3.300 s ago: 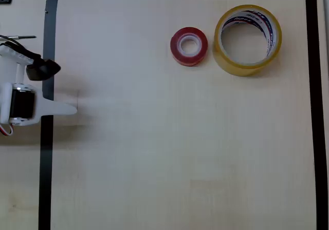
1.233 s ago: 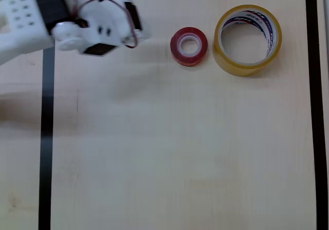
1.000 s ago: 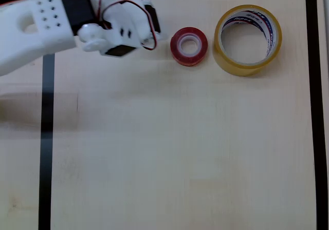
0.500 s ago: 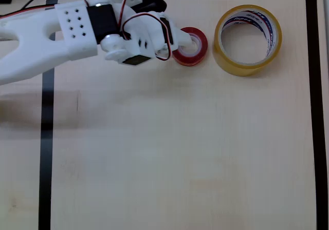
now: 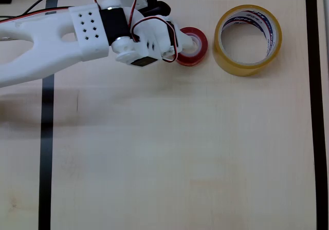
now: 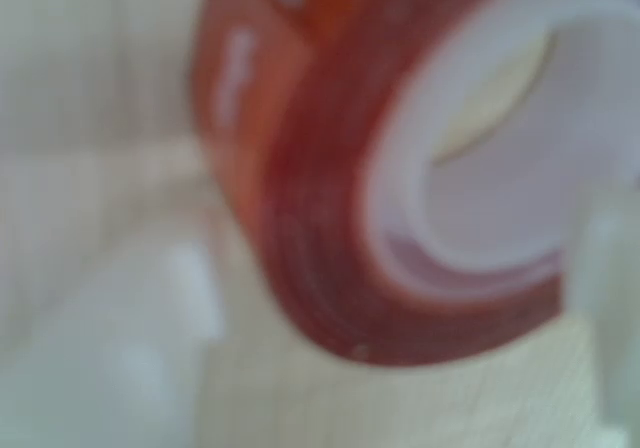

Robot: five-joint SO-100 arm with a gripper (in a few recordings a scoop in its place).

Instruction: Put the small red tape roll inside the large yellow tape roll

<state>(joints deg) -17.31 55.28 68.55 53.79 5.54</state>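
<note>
Pale wood tabletop [image 5: 169,153] bordered by black tape [image 5: 46,153] holds both rolls. Your gripper [image 5: 184,41] sits over the small red tape roll [image 5: 198,50], whose left part it hides; the blurred wrist view leaves its state unclear. Just right, apart, the large yellow tape roll [image 5: 231,63] lies flat.

Small red tape roll [image 5: 194,46] lies left of large yellow tape roll [image 5: 248,40] (apart).
</note>
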